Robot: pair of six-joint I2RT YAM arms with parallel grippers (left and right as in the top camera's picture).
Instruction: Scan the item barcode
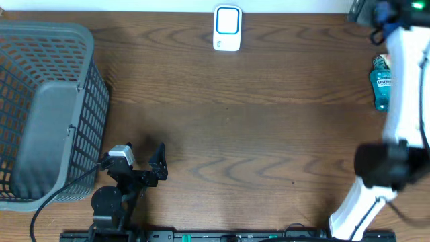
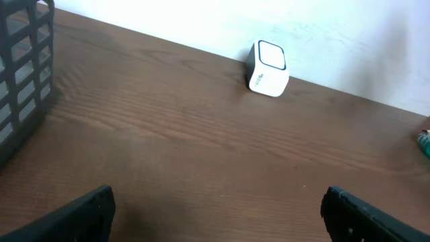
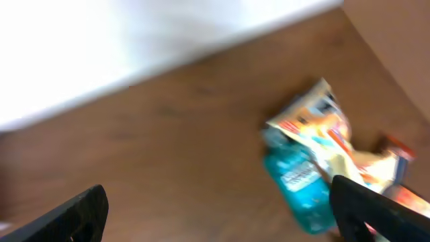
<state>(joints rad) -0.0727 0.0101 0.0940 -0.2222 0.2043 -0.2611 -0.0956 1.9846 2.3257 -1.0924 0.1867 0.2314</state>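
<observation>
At the near edge of the wooden table (image 1: 269, 134), the left gripper (image 2: 218, 196) sits low with its fingers spread wide and nothing between them. Just to its left stands a grey mesh basket (image 1: 40, 114). Bare wood runs from there to the far edge, where a small white scanner (image 1: 227, 28) with a blue-framed face stands against the pale wall, about midway along it.

The white right arm (image 1: 403, 101) reaches up the right side of the table to the far right corner. Its wrist camera shows the right gripper (image 3: 218, 195) also spread wide and holding nothing, raised above the items. A blue bottle (image 3: 302, 185) lies on the table at the far right, well apart from the scanner, its top tucked against a heap of bright packets (image 3: 316, 121). That view is blurred, so no labels can be read.
</observation>
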